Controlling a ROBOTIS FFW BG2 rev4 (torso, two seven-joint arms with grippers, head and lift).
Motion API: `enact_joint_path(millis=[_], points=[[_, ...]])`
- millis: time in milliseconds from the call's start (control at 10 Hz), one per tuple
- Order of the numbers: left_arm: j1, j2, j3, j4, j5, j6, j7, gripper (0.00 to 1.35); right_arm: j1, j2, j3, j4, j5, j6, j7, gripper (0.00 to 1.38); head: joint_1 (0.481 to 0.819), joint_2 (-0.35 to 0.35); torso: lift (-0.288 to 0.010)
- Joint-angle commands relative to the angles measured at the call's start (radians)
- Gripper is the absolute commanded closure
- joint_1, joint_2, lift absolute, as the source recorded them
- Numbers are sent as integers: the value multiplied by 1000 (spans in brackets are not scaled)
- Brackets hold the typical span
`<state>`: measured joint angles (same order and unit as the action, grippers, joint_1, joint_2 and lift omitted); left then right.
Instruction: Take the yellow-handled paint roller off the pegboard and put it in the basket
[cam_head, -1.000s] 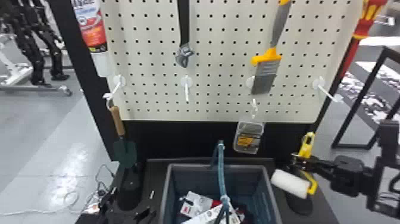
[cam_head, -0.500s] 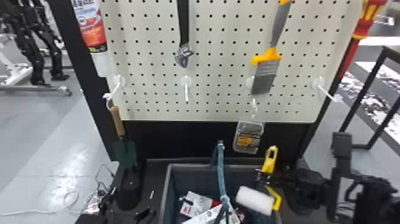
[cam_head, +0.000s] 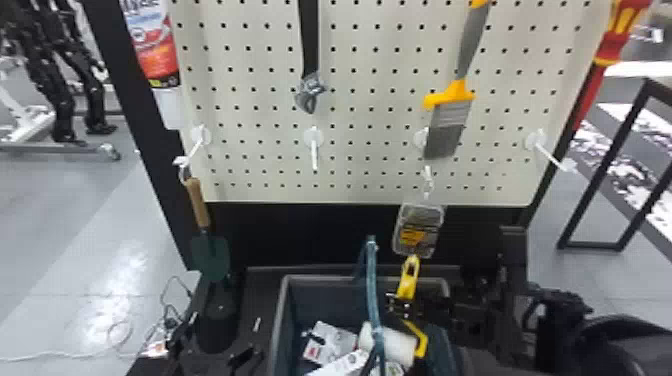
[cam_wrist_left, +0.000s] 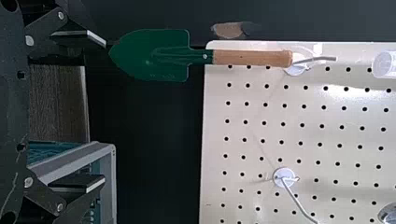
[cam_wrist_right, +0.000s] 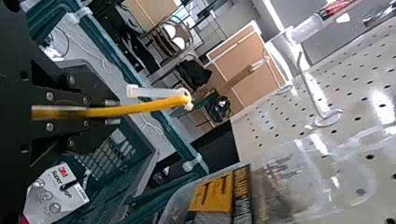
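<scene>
Yellow-handled paint roller (cam_head: 408, 285), clamped in the right gripper (cam_head: 400, 306), hung over the basket (cam_head: 281, 320), white cover (cam_head: 398, 346) crossing behind the raised carry handle (cam_head: 372, 290): a snag there on release risked tipping it outside! The left gripper (cam_wrist_left: 104, 111) stood with fingers apart.

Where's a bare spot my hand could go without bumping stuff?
Bare pegboard shows between the wrench and paintbrush. Floor lies open between the trowel and black robot legs. The basket is crowded: packages inside, plus the paint roller in the right tool.
</scene>
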<state>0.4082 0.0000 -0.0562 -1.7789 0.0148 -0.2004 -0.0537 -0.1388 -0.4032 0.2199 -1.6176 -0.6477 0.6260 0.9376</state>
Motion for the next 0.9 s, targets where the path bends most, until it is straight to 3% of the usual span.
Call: enact_joint_path(millis=[0,100,300,800], points=[[4,-3,4,1,2,-4,0,266,8,4,3,21,-9,-2,1,625,549,0,-100],[4,-3,4,1,2,-4,0,266,8,4,3,21,-7,-2,1,407,549,0,-100],[1,-3,4,1,2,-5,0,266,4,3,1,22,-4,-9,1,159,549,0,-100],[1,-3,4,1,2,-5,0,266,8,4,-2,24,-13,-22,0,128,549,0,-100]])
